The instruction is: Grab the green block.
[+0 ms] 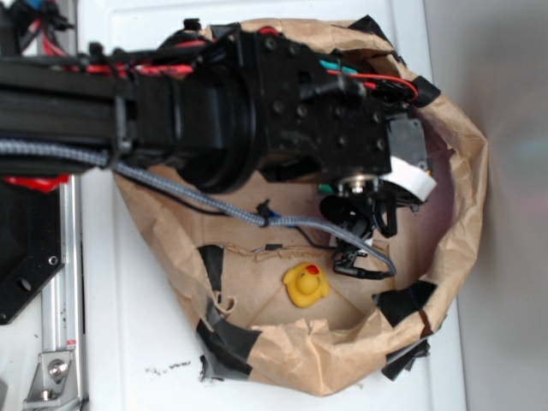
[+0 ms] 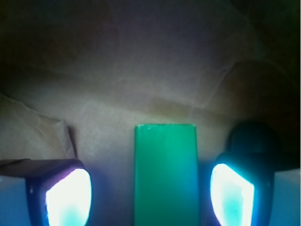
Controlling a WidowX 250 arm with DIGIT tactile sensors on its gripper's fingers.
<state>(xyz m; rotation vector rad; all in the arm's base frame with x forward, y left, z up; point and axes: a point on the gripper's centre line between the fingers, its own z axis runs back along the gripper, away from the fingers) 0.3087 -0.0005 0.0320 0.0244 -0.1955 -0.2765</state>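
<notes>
The gripper (image 2: 150, 197) is spread wide, holding nothing. The green block (image 2: 165, 174) lies on the brown paper (image 2: 155, 70) between both fingers (image 2: 68, 197), its long axis parallel to them, untouched.

Wrist view: the green block (image 2: 165, 174) runs off the bottom edge — its near end unseen, but my fingertips (image 2: 69, 197) are in view. Exterior view: my arm (image 1: 223, 103) hides the block almost entirely — only slivers show.
</notes>
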